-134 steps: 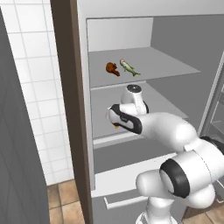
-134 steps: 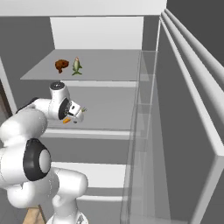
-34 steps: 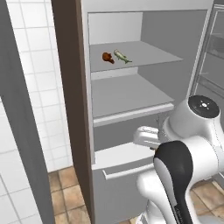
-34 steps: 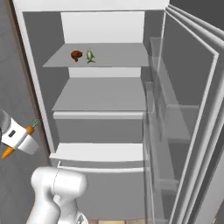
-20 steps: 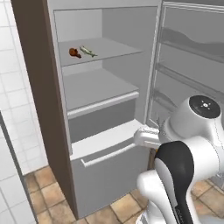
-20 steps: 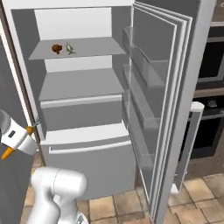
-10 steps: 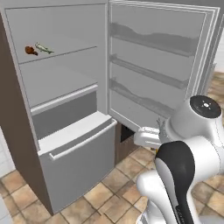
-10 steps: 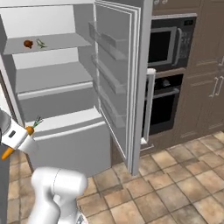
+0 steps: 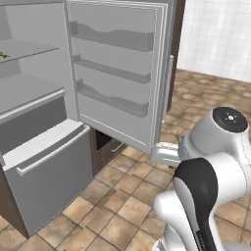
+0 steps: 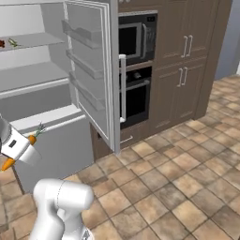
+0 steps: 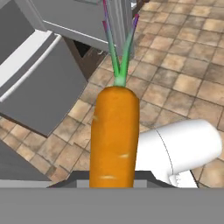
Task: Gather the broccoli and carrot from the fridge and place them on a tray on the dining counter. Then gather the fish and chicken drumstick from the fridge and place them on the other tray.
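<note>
Orange carrot with green top (image 11: 114,135): clamped in end effector (image 10: 18,149), carried above tiled kitchen floor (image 10: 187,187), clear of fridge. Grey fridge (image 9: 44,162): door open. Two small food items on upper fridge shelf (image 10: 33,41), too small to tell.

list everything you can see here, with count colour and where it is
carrot: one, orange with green top, held in the gripper, over the tiled floor
fridge: one, grey, at left in both base views, door swung open
fridge door: one, grey, open, with three door shelves
small food items: two, dark red-brown and green, on the upper fridge shelf, too small to identify
wall oven: one, black, in the dark brown cabinets right of the fridge
floor: brown tiles
gripper: one, white, shut on the carrot, low left in the right base view
</note>
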